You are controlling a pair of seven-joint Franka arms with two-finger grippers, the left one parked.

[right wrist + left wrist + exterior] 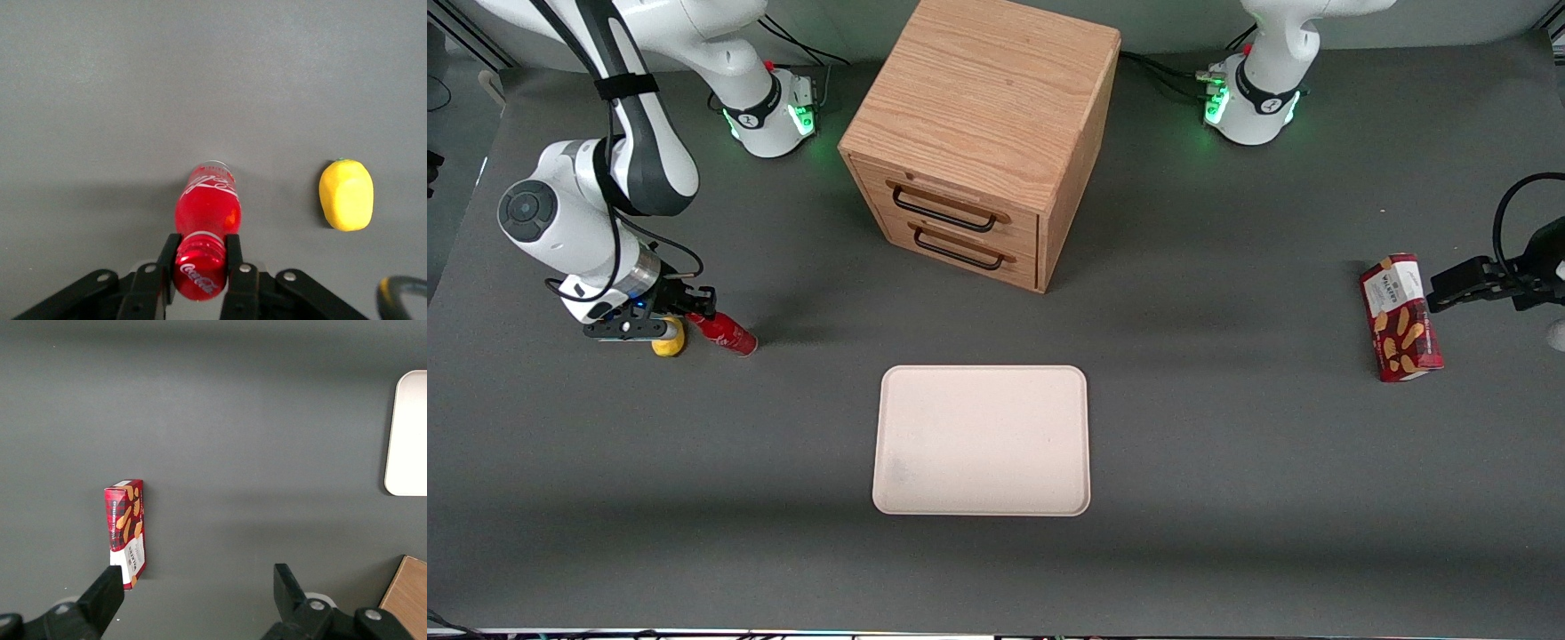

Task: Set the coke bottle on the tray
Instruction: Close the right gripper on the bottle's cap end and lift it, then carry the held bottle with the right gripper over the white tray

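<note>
The step in hand looks like the pick-up: the gripper (201, 268) is clamped on the coke bottle (723, 333) at its cap end, and the bottle seems to be about upright, its base down near the table (1227, 427) — whether it is already clear of the surface I cannot tell. To do this well, I judge the lift should go straight up before any sideways travel, because the grip sits high on a narrow, glossy neck and the body hangs below it; a quick swing could make the bottle pivot or slip between the fingers (233, 261).

The small yellow lump (668, 342) lies just beside the bottle, under the gripper in the front view, so the rise should not drag it along.

The tray (982, 440) lies bare near the middle of the table, nearer the front camera than the wooden cabinet (978, 133) and well apart from the bottle, toward the parked arm's end from it. The carry should stay low and steady, and the set-down land well inside the rim — a bottle put down tilted is likely to roll.

The biscuit box (1400, 317) stands far off toward the parked arm's end, out of the path.
</note>
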